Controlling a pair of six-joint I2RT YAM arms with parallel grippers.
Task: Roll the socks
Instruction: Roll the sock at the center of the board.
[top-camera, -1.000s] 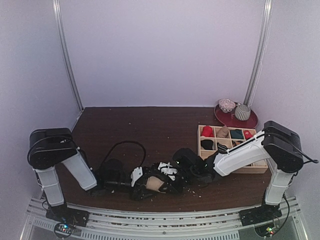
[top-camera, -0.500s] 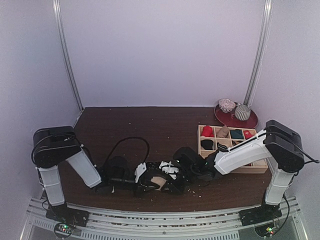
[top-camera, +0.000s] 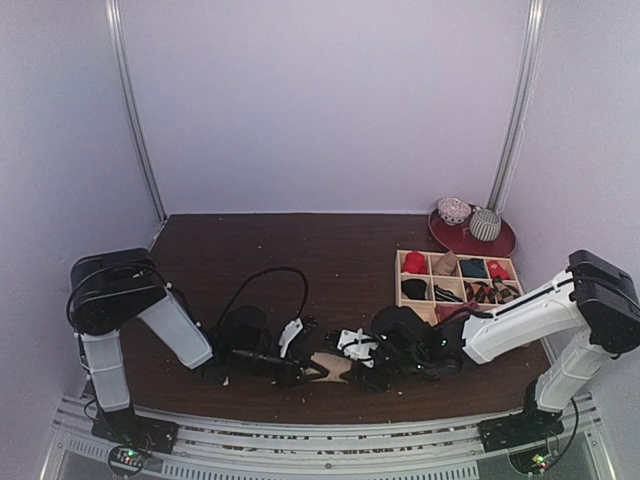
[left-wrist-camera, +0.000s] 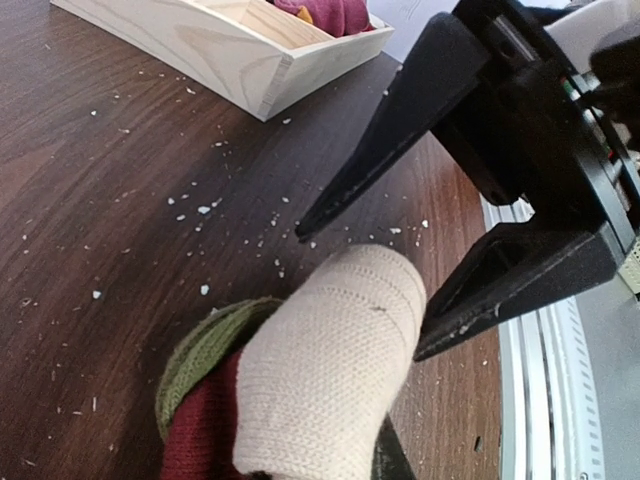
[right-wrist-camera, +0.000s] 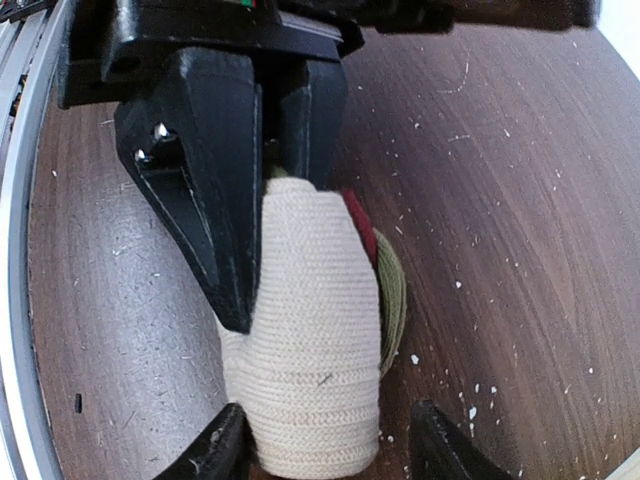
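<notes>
Socks (right-wrist-camera: 310, 330), wound into one tan bundle, are at the near middle of the table (top-camera: 300, 250), left of the wooden tray (left-wrist-camera: 190, 50). Left gripper (right-wrist-camera: 270, 230) is clamped across the bundle. Right gripper (left-wrist-camera: 360, 292) stands spread, a finger either side of the bundle's end, gripping nothing. Best play, I'd say: left holds firm while right closes squarely, so no layer unwinds.

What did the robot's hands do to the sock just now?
The left hand moved right and closed on the sock roll. The right hand opened around it, and its arm swung right. The wooden box and red plate stayed put.
</notes>
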